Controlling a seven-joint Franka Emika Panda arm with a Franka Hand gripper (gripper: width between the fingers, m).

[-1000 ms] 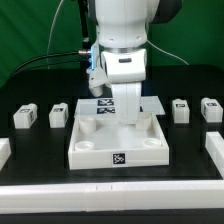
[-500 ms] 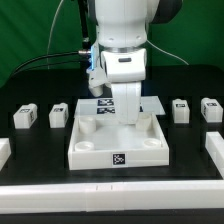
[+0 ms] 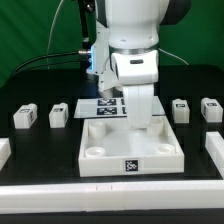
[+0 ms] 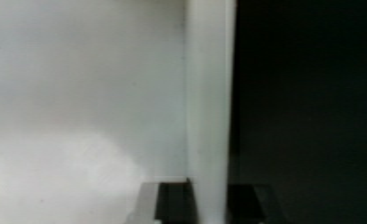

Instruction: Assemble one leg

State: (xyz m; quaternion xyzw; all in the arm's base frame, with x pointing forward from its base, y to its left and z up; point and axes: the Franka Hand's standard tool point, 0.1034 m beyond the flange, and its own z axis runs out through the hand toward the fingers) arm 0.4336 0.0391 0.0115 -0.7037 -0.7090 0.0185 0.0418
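Note:
The large white square panel [image 3: 125, 150] with round corner sockets lies flat on the black table. My gripper [image 3: 142, 124] is down at its far edge, just right of the middle. In the wrist view the gripper [image 4: 212, 203] has its dark fingers [image 4: 171, 204] on either side of the panel's upright rim [image 4: 208, 100], shut on it. Four small white tagged legs stand apart from it: two on the exterior view's left [image 3: 25, 117] [image 3: 59, 115] and two on the right [image 3: 181, 109] [image 3: 211, 108].
The marker board [image 3: 104, 105] lies behind the panel, partly covered by the arm. A long white rail [image 3: 100, 191] runs along the front edge. White blocks sit at the exterior view's left [image 3: 4, 152] and right [image 3: 214, 150].
The gripper and the panel have shifted together toward the exterior view's right and a little nearer the front. The legs have not moved.

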